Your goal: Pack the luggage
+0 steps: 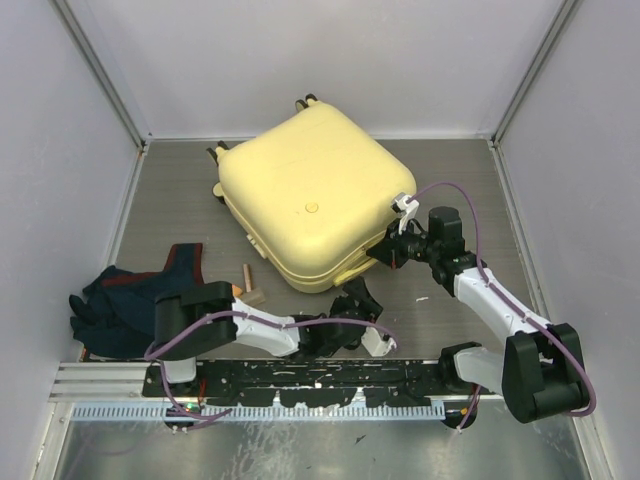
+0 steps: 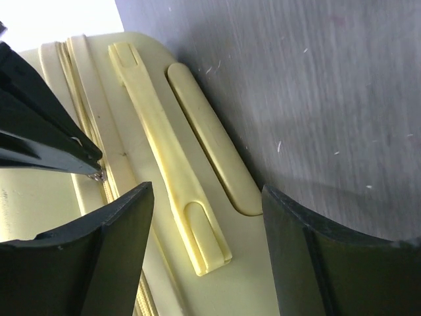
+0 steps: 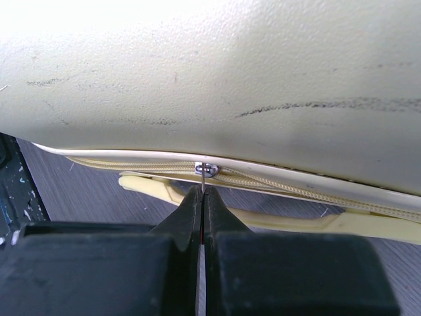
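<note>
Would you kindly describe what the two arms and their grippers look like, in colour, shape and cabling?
The left arm and the right arm have white link covers between bulky black joint housings. A thin purple cable loops along each. The left gripper has broad, matte black fingers with curved inner faces; the right gripper shows black fingers tapering to thin tips.

The luggage lies shut with its inside out of sight, its shell runs off the top and both sides of the right wrist view, and the little metal piece pinched by the right gripper is the zipper pull.
</note>
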{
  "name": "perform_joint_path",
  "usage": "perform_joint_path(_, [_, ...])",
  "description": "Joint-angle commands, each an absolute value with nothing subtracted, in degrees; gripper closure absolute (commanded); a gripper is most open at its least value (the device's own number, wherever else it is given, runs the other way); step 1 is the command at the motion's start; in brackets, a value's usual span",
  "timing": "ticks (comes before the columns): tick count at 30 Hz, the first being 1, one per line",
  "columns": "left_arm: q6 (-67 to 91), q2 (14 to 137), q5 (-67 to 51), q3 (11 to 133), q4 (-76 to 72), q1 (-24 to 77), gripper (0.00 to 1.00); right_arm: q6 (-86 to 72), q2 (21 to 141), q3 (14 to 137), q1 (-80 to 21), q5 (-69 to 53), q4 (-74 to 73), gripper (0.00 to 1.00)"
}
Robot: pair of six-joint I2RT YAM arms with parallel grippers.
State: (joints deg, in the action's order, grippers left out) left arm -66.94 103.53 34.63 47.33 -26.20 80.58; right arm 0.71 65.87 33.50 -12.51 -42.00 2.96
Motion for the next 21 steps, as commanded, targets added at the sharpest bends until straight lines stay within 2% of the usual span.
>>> perform_joint_path(1, [-70.11,105.05,37.57,49.15,-35.50,77.61,0.33,0.35,64.69,35.32,-13.15,-41.23,8.76,1.00])
perform_joint_path(7, [-76.06,108.35,36.02,47.14,-43.89,75.63,0.33,0.11,64.22,34.63,-13.05,-40.87,8.79,0.99])
perform_joint_path(14, [-78.08,111.60,34.37,49.43,-45.88,72.51,0.37,-0.29,63.90,34.38,-12.74,-40.69,8.79,1.00])
perform_joint_path(17, [-79.71,113.19,33.86,49.18,-47.87,71.46,0.42,-0.23,63.63,34.27,-12.61,-40.44,8.59,1.00])
perform_joint_path(21, [-79.88,112.61,32.78,46.60,-47.83,71.19,0.55,0.18,63.39,34.36,-12.31,-38.73,7.74,1.00])
